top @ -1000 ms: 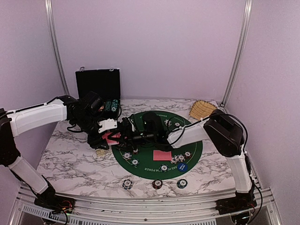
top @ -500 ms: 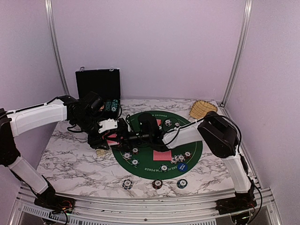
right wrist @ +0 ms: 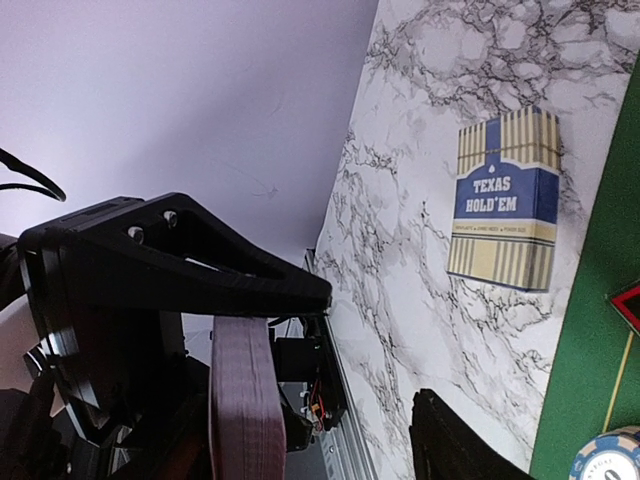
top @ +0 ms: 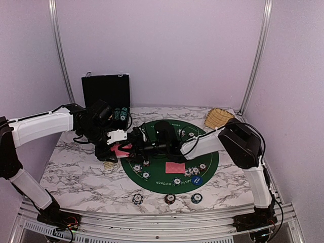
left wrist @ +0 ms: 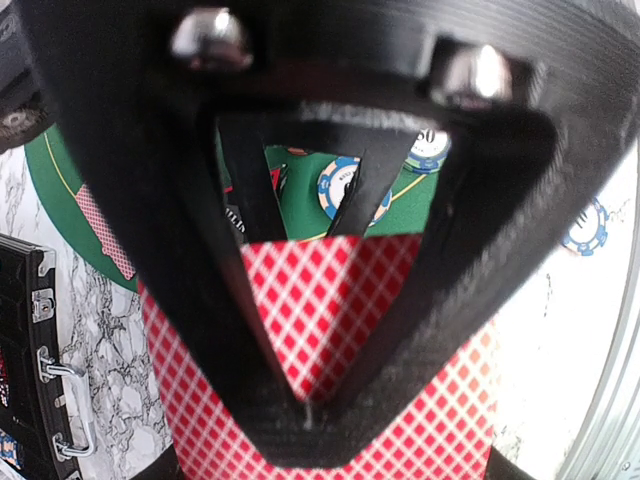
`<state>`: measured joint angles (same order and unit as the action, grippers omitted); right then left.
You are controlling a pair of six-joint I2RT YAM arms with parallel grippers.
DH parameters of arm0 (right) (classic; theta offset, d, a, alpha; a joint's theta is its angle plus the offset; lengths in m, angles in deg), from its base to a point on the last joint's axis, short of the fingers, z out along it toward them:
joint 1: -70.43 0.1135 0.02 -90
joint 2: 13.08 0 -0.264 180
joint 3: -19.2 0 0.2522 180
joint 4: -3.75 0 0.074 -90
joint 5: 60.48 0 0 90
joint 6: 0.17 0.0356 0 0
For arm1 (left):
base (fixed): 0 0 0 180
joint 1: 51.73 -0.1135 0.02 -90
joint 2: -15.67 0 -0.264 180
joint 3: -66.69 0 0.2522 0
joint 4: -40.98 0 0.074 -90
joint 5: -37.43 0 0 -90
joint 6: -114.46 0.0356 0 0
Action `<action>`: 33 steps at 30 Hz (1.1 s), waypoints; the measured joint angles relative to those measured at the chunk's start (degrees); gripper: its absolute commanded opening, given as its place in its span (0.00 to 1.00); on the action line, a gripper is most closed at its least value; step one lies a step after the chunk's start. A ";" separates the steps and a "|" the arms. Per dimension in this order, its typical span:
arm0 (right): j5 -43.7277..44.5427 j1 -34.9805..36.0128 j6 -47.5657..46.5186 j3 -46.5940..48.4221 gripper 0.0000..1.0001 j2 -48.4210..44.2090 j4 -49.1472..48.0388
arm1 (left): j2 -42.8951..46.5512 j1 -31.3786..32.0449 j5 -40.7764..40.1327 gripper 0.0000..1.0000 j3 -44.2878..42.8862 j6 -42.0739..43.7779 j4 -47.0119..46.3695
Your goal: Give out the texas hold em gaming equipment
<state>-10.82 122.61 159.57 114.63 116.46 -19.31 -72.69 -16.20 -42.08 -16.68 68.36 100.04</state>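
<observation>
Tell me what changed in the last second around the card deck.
The right arm pushed left toward the deck of red-backed cards, then drew back; the right end effector is beside it, grip unclear. The left end effector stayed shut on the deck. Poker chips and the card on the mat did not move.

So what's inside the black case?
The black case stands open. A few teal chips show in its base; the left arm covers the rest.
</observation>
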 measured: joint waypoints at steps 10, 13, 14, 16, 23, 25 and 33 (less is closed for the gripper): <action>0.07 -0.52 -0.50 -3.06 0.49 -2.56 -0.24 | -0.09 0.04 -0.11 0.19 0.00 0.00 0.15; 0.09 -0.70 -0.46 -3.96 0.46 -3.23 -0.70 | -0.11 0.04 -0.13 0.19 0.00 0.00 0.13; 0.09 -0.74 -0.37 -4.24 0.45 -3.48 -0.76 | -0.11 0.04 -0.15 0.19 0.00 0.02 0.13; 0.09 -0.83 -0.22 -4.83 0.42 -4.02 -0.83 | -0.11 0.04 -0.24 0.19 0.00 0.02 0.13; -0.11 -1.09 -0.09 -5.57 0.35 -4.90 -0.72 | -0.11 0.04 -0.31 0.18 0.00 0.02 0.11; -0.11 -1.14 -0.17 -5.88 0.34 -5.07 -0.68 | -0.11 0.04 -0.44 0.18 0.00 0.02 0.13; -0.07 -1.66 -1.62 -6.86 0.22 -7.43 2.80 | -0.11 0.04 -0.48 0.18 0.00 0.02 0.11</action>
<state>-10.89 120.95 157.95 107.76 109.03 -16.51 -72.80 -16.16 -42.57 -16.68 68.38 100.15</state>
